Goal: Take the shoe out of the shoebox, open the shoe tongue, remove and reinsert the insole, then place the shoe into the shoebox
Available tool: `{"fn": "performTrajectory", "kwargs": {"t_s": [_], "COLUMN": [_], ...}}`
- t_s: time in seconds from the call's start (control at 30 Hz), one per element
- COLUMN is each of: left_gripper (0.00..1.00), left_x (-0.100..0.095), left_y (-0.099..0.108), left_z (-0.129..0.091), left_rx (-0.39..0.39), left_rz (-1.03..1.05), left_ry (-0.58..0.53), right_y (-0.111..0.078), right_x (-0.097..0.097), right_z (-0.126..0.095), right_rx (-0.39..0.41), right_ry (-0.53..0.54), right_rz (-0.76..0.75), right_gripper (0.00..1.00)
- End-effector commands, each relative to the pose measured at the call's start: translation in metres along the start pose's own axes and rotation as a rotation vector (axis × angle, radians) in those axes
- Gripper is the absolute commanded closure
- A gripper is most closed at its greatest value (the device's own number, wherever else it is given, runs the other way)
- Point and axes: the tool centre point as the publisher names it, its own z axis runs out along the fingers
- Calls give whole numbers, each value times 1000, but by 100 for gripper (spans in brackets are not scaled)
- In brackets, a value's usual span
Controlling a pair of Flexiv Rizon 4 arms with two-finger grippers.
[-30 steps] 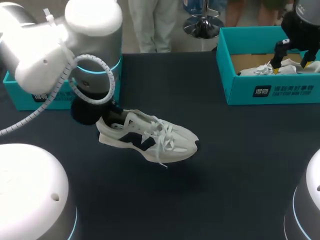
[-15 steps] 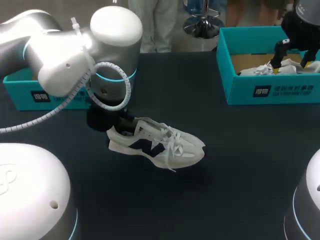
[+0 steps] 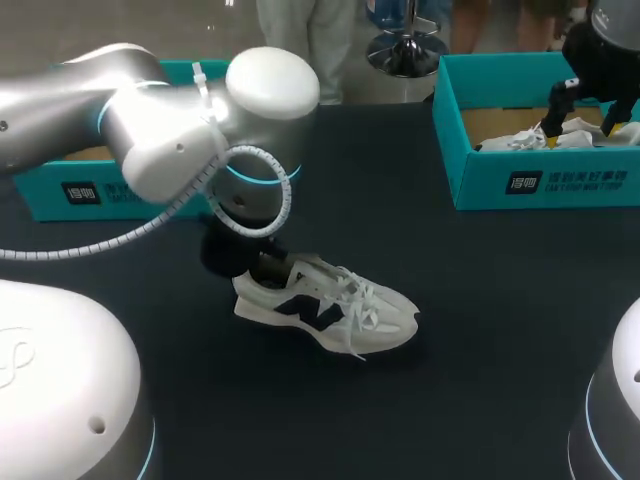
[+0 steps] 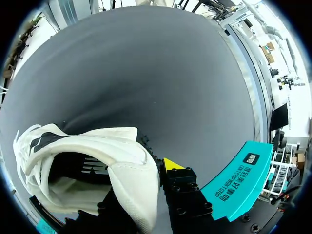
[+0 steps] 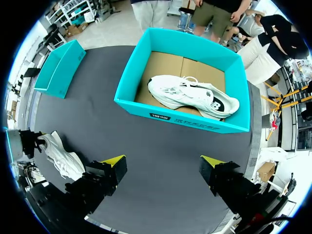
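My left jaws clamp shoe (image 3: 330,315) by heel, frame centre; contact with tabletop (image 3: 480,330) unclear. My right jaws spread wide, empty, over shoebox (image 3: 530,182), upper right. I note second shoe (image 5: 195,95) inside.

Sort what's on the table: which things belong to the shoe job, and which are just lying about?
Job: white shoe, gripped at the heel; open shoebox.
Lying about: second shoe inside that shoebox; another teal shoebox, standing apart.
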Motion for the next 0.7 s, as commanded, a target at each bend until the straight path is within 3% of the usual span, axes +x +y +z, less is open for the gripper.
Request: {"fn": "performTrajectory", "kwargs": {"t_s": [0.03,0.7], "left_gripper": [100,100], "left_x": [-11,-19], "left_y": [8,9], "left_z": [10,31], "left_rx": [16,45], "left_rz": [1,13], "left_ry": [8,9], "right_y": [1,1], "right_x": [0,0], "right_z": [0,0], "right_rx": [1,1], "right_ry": [-1,-1], "right_rz": [0,0], "right_gripper": [0,0]}}
